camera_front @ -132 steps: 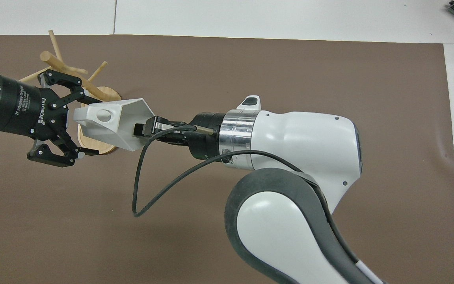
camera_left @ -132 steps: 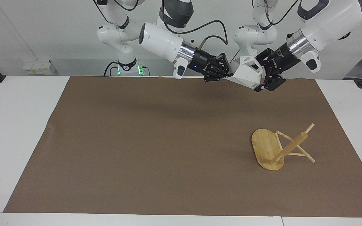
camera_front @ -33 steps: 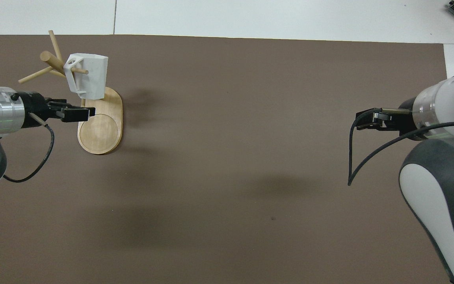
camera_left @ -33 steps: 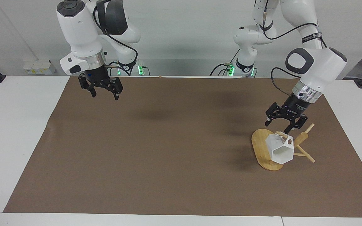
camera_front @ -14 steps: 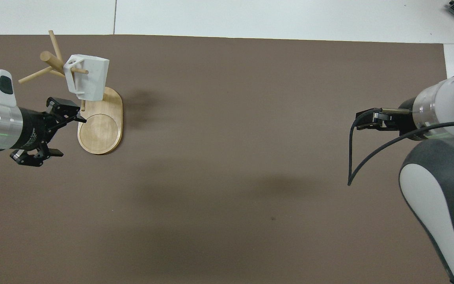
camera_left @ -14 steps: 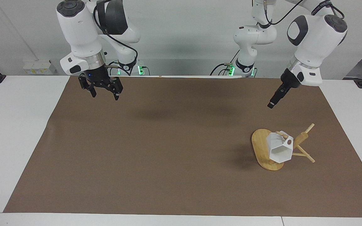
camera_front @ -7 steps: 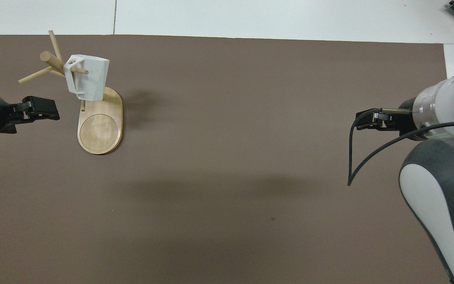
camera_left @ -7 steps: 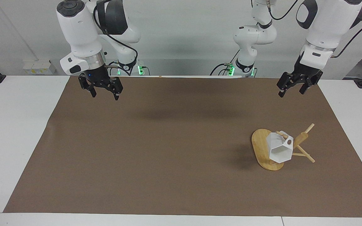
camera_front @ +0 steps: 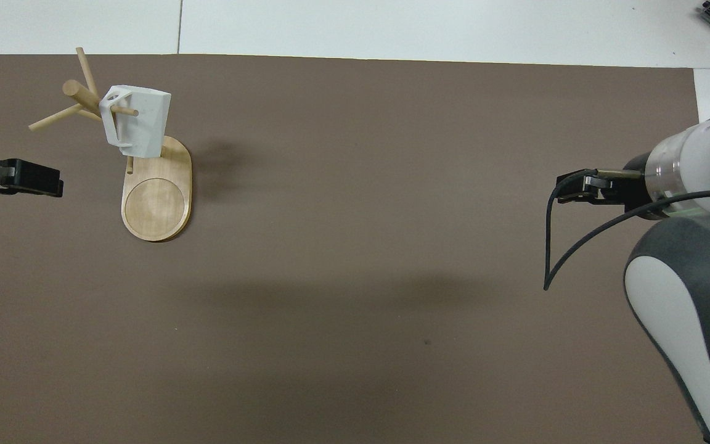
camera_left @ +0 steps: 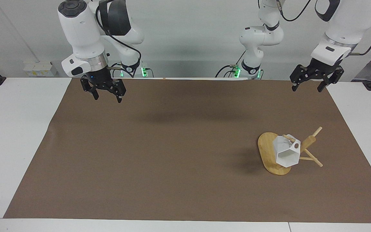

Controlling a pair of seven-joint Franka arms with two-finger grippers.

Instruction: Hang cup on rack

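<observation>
Left gripper (camera_left: 309, 85): we record it empty, jaws apart, raised over the mat's edge nearest the robots at its own end. Right gripper (camera_left: 106, 93): likewise open, empty, waiting over its end. Cup (camera_left: 287, 151): hung by its handle on a peg of the rack (camera_left: 271, 153). We judge the hanging done; nothing evident remains.
</observation>
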